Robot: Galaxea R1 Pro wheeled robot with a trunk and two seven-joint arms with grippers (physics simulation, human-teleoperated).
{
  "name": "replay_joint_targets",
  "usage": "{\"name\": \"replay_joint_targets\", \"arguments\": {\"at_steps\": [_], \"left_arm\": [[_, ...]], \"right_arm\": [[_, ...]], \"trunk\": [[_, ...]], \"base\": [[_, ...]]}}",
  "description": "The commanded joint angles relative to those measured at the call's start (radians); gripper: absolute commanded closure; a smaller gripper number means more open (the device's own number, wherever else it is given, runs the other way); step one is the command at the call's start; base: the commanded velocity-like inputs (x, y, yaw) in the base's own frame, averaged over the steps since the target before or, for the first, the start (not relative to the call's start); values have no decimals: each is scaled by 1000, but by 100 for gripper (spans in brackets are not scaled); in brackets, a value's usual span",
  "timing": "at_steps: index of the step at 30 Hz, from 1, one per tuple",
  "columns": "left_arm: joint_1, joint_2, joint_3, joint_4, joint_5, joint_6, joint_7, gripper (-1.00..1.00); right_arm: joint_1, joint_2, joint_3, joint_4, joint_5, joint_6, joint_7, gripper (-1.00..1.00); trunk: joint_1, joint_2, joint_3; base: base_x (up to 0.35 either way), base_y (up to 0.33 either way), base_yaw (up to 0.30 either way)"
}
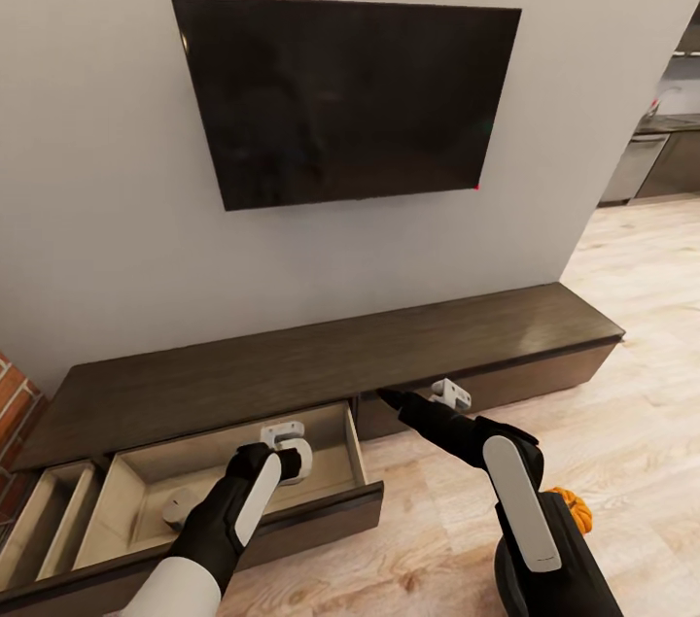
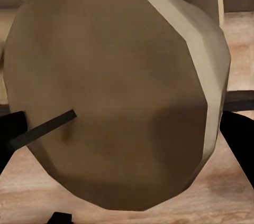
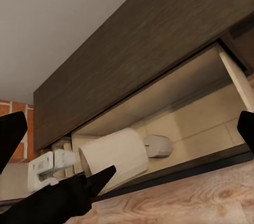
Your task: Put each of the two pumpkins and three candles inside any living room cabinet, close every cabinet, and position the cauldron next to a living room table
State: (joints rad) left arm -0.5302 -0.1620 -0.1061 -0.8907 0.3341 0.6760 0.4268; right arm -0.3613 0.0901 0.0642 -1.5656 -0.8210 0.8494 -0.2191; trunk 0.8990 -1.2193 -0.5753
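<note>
Left hand (image 1: 284, 454), in the head view, hangs over the open drawer (image 1: 335, 491) of the cabinet (image 1: 321, 359), closed around a pale candle (image 1: 301, 462). A second candle (image 1: 180, 506) lies on the drawer's floor, below that hand and off to its left. The right hand (image 1: 391, 395) reaches toward the closed drawer front just right of the open drawer, close to the cabinet's face. Whether it is apart or together cannot be told from this angle. One orange pumpkin (image 1: 576, 507) shows well behind the right hand, beside its forearm, above the wooden floor (image 1: 622, 423).

From the left wrist, the candle's (image 2: 116, 92) round end with its dark wick (image 2: 45, 128) sits right in front of the camera. Dark fingers (image 2: 239, 139) stand against it on either side, so the hand is clamped on the candle.

From the right wrist, its own black fingers (image 3: 11, 134) stand wide apart with nothing between them. Ahead of them the drawer (image 3: 174, 118) stands open under the cabinet's (image 3: 137, 55) dark top. The left hand (image 3: 79, 174) holds the large candle (image 3: 114, 155) at the drawer's front edge, and the smaller candle (image 3: 157, 146) lies just beyond it inside.
</note>
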Motion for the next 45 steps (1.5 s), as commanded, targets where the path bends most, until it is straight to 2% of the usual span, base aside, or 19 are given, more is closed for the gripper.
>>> {"name": "replay_joint_targets", "arguments": {"at_steps": [1,6,10,13,18,29,45], "left_arm": [[-1,1,-21,5,9,3,8,100],[-1,-1,-46,18,9,11,14,100],[-1,-12,-108,36,9,15,18,100],[-1,-12,-125,39,7,16,18,100],[-1,-10,-129,38,6,7,17,100],[-1,-5,-130,25,6,-49,9,100],[-1,3,-129,26,6,-52,13,100]], "right_arm": [[-1,1,1,-2,-11,3,-10,-100],[-1,1,-1,-2,-12,2,-7,-100],[-1,1,-1,-5,-11,3,2,-100],[-1,0,-1,-3,-11,2,7,-100],[-1,0,-1,3,-10,2,10,-100],[-1,0,2,1,-10,-2,19,-100],[-1,3,7,7,-4,-4,20,-100]], "trunk": [[4,-8,-4],[23,-43,-20],[38,-71,-32],[50,-92,-42],[69,-127,-57],[69,-127,-57],[69,-127,-54]], "base": [[0,0,0],[0,0,0],[0,0,0],[0,0,0],[0,0,0],[0,0,0],[93,29,-40]]}}
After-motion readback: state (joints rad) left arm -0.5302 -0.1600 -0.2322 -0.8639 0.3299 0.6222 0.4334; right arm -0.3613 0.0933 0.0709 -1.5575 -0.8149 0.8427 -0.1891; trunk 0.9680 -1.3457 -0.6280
